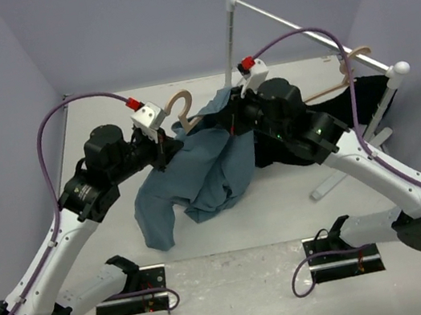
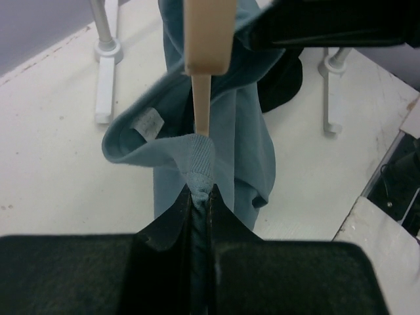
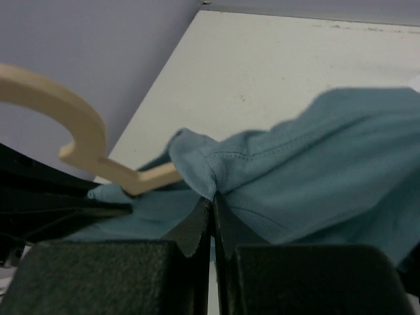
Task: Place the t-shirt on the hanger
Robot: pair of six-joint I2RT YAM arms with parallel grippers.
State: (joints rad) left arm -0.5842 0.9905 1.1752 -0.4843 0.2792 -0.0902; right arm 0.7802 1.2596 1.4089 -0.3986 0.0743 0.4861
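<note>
Cloth this thin is soft, light and floppy, so we think the t-shirt (image 1: pixel 204 167) will sag and slip wherever we let go. It hangs bunched up over the middle of the table (image 1: pixel 241 283), and its low end seems to reach it. The hanger (image 3: pixel 92 131) is stiff wood, and its hook pokes out by the collar. Our left claw (image 2: pixel 200 193) is pinched tight on the ribbed collar. Our right claw (image 3: pixel 211 200) is pinched tight on a fold by a seam. We think the best place to hold is near the neck hole.
</note>
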